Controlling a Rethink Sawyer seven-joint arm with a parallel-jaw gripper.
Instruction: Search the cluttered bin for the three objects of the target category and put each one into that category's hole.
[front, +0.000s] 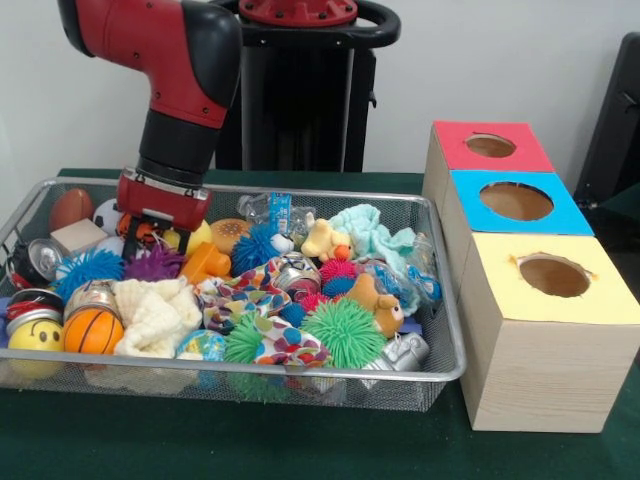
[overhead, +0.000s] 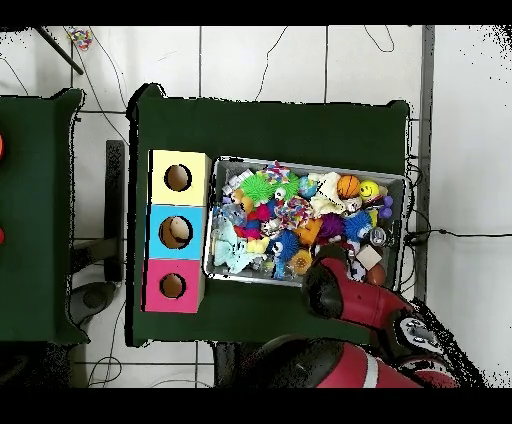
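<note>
A wire mesh bin (front: 440, 372) is packed with toys: spiky balls in green (front: 345, 330), blue (front: 258, 248) and purple (front: 153, 265), a small basketball (front: 92, 330), a yellow smiley ball (front: 36, 335), metal cans (front: 92, 295), a white cloth (front: 155, 315), plush animals (front: 378, 305) and a clear bottle (front: 270, 210). My gripper (front: 150, 236) is lowered into the bin's back left corner, among a soccer ball (front: 107, 215), a wooden block (front: 78, 236) and orange toys. In the overhead view the arm (overhead: 335, 282) covers the gripper.
Three wooden boxes stand in a row beside the bin, each with a round hole in its top: red (front: 490, 146), blue (front: 516, 201) and yellow (front: 553, 275). The overhead view shows them as well, the yellow one (overhead: 178, 177) being one end of the row. Green cloth (front: 300, 440) covers the table.
</note>
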